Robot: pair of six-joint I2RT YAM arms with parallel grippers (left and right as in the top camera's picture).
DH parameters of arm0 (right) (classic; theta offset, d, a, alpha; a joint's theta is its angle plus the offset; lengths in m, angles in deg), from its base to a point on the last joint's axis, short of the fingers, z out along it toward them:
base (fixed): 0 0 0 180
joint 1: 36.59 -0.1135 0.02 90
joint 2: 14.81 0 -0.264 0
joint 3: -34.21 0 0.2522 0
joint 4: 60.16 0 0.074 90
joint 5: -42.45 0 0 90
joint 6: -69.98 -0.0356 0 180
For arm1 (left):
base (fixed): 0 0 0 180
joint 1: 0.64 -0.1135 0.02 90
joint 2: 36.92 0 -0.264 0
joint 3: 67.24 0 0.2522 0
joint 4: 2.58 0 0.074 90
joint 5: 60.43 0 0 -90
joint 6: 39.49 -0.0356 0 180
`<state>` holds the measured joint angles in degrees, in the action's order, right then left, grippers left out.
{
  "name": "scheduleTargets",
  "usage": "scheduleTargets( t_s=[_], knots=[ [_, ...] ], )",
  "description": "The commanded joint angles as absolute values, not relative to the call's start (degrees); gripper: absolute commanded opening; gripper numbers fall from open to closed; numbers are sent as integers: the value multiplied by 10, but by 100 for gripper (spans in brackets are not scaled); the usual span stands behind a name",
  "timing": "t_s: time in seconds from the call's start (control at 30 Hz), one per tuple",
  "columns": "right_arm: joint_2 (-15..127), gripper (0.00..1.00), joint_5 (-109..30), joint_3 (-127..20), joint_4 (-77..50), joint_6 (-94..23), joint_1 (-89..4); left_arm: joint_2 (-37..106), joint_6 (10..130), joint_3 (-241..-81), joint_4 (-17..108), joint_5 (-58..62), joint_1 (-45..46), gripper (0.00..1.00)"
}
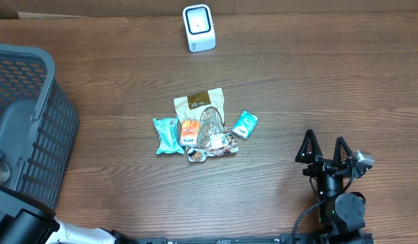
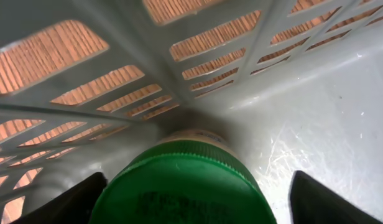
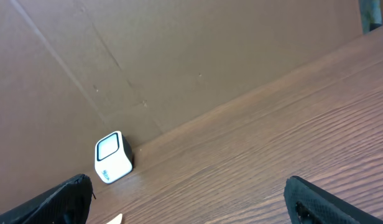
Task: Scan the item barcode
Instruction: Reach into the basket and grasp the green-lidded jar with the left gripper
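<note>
Along the far edge of the worktop (image 1: 317,81), about mid-length, the white barcode scanner (image 1: 199,27) stands upright with its pale, dark-rimmed window facing the camera above. The right wrist view shows it against the brown cardboard backing (image 3: 179,56).

Centre of worktop: loose pile of items, touching or overlapping.
- tan pouch (image 1: 199,103) at the far side of the pile
- long teal packet (image 1: 167,135) on the left
- orange packet (image 1: 189,131) beside it
- clear bag (image 1: 212,129) lying over the middle
- small teal packet (image 1: 245,125) on the right, just beside the bag

No barcode is readable on any of them.

Left end of worktop: grey slatted basket (image 1: 56,129). The left gripper (image 2: 198,176) is inside it, near a corner. Its jaws stand wide either side of a green-lidded jar (image 2: 179,193), lid end towards the camera. A strip of basket floor shows between the lid and one finger. The other finger sits right at the lid's rim; contact cannot be told. No grip evident.

Front edge, towards the right corner: right gripper (image 1: 324,137) with jaws fully spread and nothing between them, pointing at the far edge, well apart from the pile.
</note>
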<state>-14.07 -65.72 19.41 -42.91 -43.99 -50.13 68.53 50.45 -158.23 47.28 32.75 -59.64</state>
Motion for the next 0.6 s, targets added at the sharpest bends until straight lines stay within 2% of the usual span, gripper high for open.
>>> scheduleTargets(
  t_s=[0.0,0.1,0.2,0.3,0.57],
  knots=[
    [-146,100,-655,200,-432,-437,-501,696,511,-1582,460,320,-601,68],
    [-146,100,-655,200,-432,-437,-501,696,541,-1584,456,311,-601,57],
    [-146,100,-655,200,-432,-437,-501,695,572,-1584,455,298,-601,53],
    [-146,100,-655,200,-432,-437,-501,692,574,-1586,457,270,-597,45],
    [-146,100,-655,200,-432,-437,-501,672,597,-1634,503,205,-587,48]
  ],
)
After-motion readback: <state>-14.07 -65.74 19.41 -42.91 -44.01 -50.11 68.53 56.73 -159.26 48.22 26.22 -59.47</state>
